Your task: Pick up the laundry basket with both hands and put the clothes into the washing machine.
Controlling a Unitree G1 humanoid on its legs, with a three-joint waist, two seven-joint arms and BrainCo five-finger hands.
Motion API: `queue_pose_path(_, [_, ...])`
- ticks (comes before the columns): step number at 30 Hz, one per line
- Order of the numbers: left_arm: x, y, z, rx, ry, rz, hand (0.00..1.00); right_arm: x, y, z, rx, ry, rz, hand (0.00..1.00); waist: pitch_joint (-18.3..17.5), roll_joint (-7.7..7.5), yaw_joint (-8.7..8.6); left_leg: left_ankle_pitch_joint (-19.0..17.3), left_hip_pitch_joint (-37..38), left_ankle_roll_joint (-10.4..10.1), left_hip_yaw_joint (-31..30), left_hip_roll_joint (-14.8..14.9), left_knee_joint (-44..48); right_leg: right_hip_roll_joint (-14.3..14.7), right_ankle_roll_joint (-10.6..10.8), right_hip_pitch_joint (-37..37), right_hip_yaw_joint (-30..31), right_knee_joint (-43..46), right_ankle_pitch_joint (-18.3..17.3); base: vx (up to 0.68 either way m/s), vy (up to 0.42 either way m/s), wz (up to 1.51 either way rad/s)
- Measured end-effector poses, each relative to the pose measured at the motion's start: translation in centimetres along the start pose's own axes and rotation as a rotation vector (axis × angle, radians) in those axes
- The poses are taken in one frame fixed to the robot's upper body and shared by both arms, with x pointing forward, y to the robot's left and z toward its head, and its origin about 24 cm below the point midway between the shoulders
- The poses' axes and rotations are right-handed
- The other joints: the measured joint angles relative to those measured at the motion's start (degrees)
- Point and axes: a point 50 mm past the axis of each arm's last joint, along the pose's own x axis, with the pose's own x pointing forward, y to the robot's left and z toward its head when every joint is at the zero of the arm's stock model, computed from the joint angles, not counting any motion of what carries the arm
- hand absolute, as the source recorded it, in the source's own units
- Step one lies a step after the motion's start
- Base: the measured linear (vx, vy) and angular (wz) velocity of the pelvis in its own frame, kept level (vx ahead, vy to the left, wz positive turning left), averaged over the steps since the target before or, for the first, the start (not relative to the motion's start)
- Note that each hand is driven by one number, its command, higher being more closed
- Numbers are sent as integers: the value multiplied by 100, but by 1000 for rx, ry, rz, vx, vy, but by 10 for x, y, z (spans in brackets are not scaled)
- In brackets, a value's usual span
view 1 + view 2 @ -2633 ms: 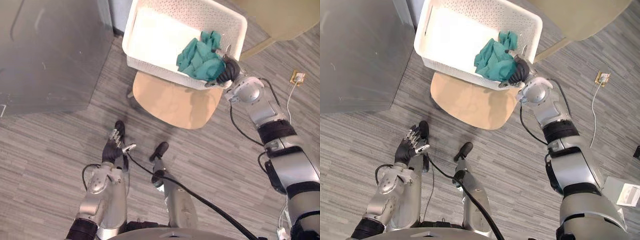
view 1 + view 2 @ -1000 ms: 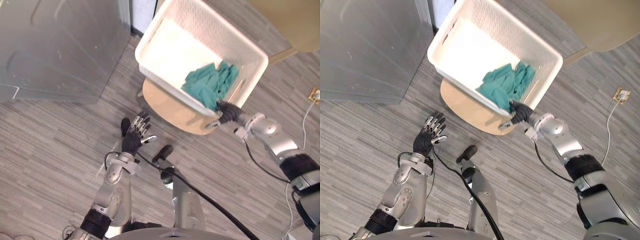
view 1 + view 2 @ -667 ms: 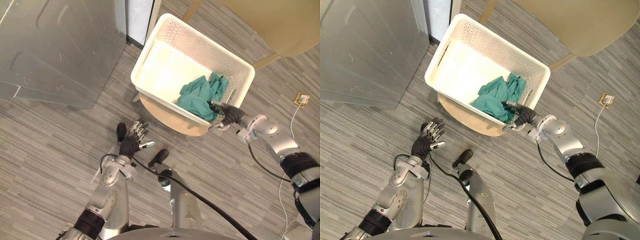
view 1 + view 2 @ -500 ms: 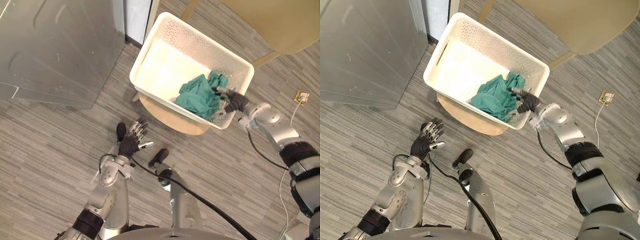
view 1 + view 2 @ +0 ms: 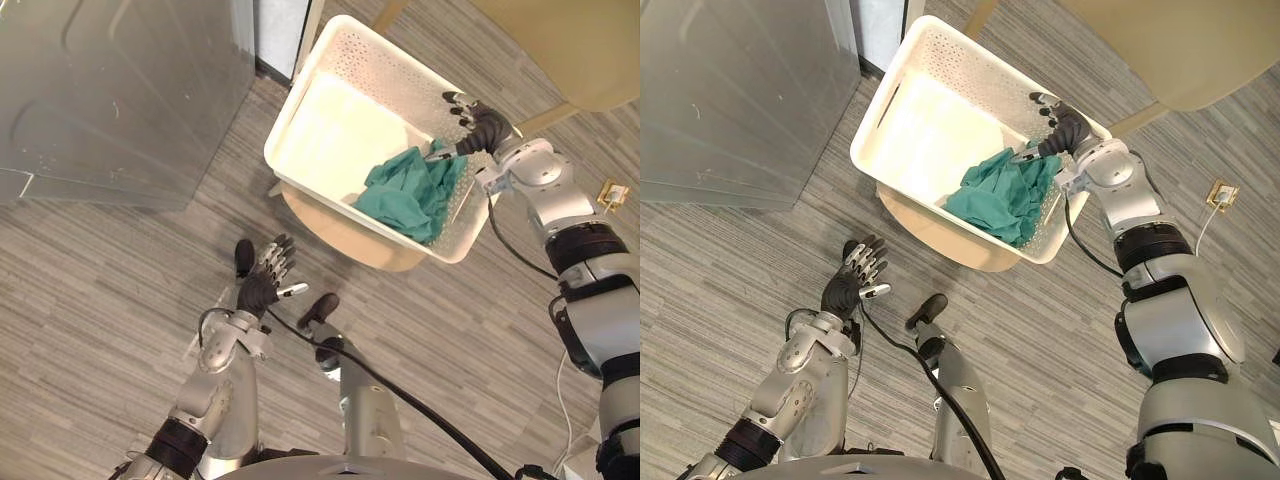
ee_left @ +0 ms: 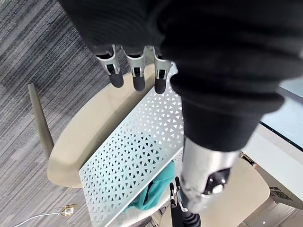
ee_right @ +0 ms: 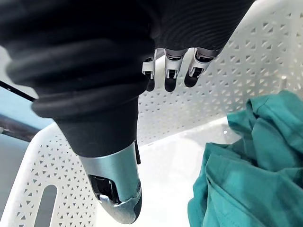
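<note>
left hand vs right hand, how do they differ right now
The left hand hangs over the floor, apart from the white basket. The right hand reaches into the basket, beside the teal clothes. The left hand is held close in, while the right hand is stretched far out. Both are open and hold nothing.

tan stool (image 5: 345,238) | beige chair (image 5: 570,40) | floor socket (image 5: 610,193) | grey plank floor (image 5: 100,280)

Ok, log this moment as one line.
laundry basket: on wooden stool, green cloth inside | left hand: open, away | right hand: open above cloth
</note>
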Motion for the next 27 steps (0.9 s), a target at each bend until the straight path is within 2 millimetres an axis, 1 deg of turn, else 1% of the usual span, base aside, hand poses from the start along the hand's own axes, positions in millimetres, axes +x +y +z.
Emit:
queue_pose_path(3, [0,0,0,0,1,1,0,-1,0,-9,1,47,18,0,24,35,45,-4,-26,-5,-63,-2,-3,3,4,5,-42,1,-4,50,-16,5])
queue_pose_path(6, [0,0,0,-1,1,0,0,-1,8,-14,-59,80,77,0,28,39,42,-11,-78,-14,-125,-3,-3,7,8,2,-114,-6,-9,54,-20,10])
queue_pose_path(9, [0,0,0,-3,4,0,0,-4,18,-31,-150,190,166,0,51,47,127,-12,-107,-16,-138,-6,-3,6,18,2,-154,-12,-19,59,-17,6])
queue_pose_path(12, [0,0,-1,-6,10,0,0,-6,24,-40,-180,240,222,0,59,52,171,-11,-142,-15,-147,-10,-3,6,21,-15,-177,-26,-21,65,-17,4])
queue_pose_path(14, [0,0,-1,-7,10,-1,0,-6,26,-42,-201,259,238,0,60,53,177,-11,-163,-15,-166,-14,-3,7,25,-21,-195,-33,-25,57,-16,5])
queue_pose_path(17, [0,-2,-2,-23,13,-5,0,-8,28,-51,-236,308,261,0,115,76,209,-17,-192,-22,-216,-22,-3,10,29,-25,-221,-50,-29,69,-21,5])
queue_pose_path(19, [0,-3,-3,-35,16,-7,0,-8,30,-54,-259,325,260,0,142,95,236,-55,-223,-69,-231,-22,-3,14,29,-48,-229,-63,-28,47,-13,1])
queue_pose_path(21, [1,-4,-3,-54,15,-6,0,-6,27,-52,-285,327,230,0,142,95,256,-56,-272,-71,-240,-20,-3,18,29,-96,-230,-71,-27,49,-11,-1])
queue_pose_path(22, [1,-6,-4,-79,14,-9,0,-5,22,-53,-290,337,197,0,150,109,274,-58,-319,-72,-240,-20,-3,18,29,-153,-220,-76,-26,48,-7,-4])
queue_pose_path(24, [3,-11,-5,-117,10,-12,0,-1,15,-48,-328,334,138,0,174,154,307,-58,-388,-73,-243,-15,-3,18,28,-228,-217,-84,-25,48,-1,-3])
queue_pose_path(26, [5,-17,-6,-157,6,-21,0,2,9,-46,-364,344,83,0,198,202,371,-65,-441,-81,-241,-15,-3,17,28,-288,-210,-80,-26,50,1,-3])
queue_pose_path(27, [7,-21,-5,-187,-3,-25,0,1,8,-48,-399,365,75,0,199,236,439,-67,-491,-84,-239,-13,-3,17,29,-344,-206,-69,-28,67,-5,-4])
